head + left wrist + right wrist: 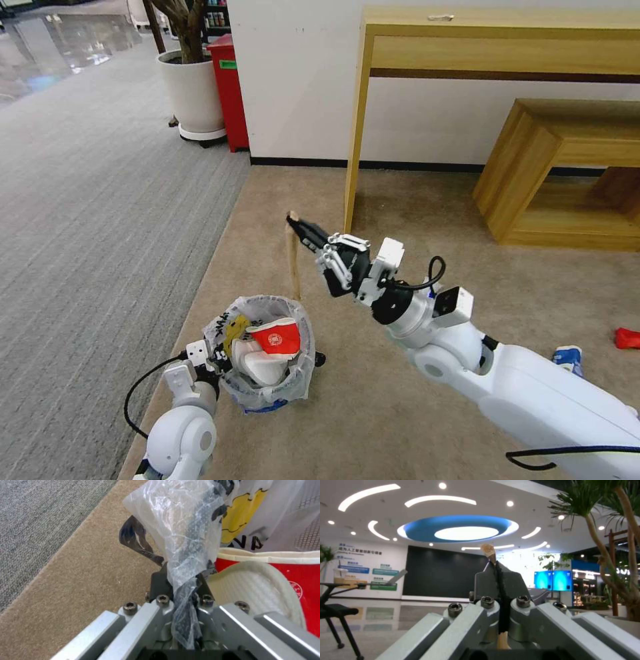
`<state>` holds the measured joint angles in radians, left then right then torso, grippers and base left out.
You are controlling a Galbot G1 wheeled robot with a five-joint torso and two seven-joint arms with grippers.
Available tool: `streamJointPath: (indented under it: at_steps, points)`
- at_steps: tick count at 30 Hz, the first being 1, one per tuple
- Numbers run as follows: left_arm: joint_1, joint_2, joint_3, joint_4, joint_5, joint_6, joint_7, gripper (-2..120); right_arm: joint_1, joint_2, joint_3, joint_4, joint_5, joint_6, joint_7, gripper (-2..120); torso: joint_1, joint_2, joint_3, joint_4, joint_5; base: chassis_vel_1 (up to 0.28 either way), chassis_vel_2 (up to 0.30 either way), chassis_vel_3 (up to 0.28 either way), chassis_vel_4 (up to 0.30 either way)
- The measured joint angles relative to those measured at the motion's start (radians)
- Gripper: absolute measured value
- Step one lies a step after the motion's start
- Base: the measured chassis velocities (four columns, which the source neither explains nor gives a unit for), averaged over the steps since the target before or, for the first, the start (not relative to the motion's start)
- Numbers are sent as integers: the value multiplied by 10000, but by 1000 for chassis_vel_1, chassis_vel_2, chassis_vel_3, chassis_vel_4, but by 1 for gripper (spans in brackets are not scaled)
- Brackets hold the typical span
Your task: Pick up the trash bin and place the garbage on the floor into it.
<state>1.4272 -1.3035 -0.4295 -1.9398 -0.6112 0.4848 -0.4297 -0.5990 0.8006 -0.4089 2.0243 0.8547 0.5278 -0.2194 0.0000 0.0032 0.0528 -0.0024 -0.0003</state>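
The trash bin (pixel 267 393), lined with a crinkly white bag, hangs just above the beige floor (pixel 400 413) at the lower left. My left gripper (pixel 215 357) is shut on its bag-covered rim (pixel 186 562). Inside lie a red-white carton (pixel 277 338) and a white slipper (pixel 257 363). My right gripper (pixel 295 223) is shut on the top of a wooden stick (pixel 293 263) that hangs down above and behind the bin. The stick's tip (pixel 487 551) pokes out between the fingers (pixel 483 585).
A blue-white paper cup (pixel 569 359) and a red wrapper (pixel 627 338) lie on the beige carpet at the right. A wooden desk (pixel 493 47) and low bench (pixel 567 173) stand behind, a planter (pixel 193 93) and red box (pixel 230 90) farther left, beside grey ribbed carpet (pixel 100 220).
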Motion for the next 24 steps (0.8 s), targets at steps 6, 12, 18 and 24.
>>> streamJointPath:
  at_steps: [6, 12, 18, 24]
  points:
    - [-135, 33, 22, 71, -135, 42, -32, 0, 219, 214, -779, -235, 11, 5, 77, 0, 0, 0, 0, 0, 1, 0, 0, 0, 0]
    - [-197, 90, 25, 95, -219, 55, -48, 0, 312, 391, -1386, -543, -99, 75, 144, 0, 0, 0, 1, 0, 1, 0, 0, 0, 0]
    - [-196, 187, -16, 88, -320, 58, -52, 0, 304, 477, -1886, -599, -258, 78, 158, 0, 0, -1, 1, -2, -2, 0, 0, 0, 0]
    - [-172, 203, -47, 11, -369, 100, -101, 0, 259, 489, -2046, -625, -355, 72, 181, 0, 0, -2, 2, -3, -5, 0, 0, 0, 0]
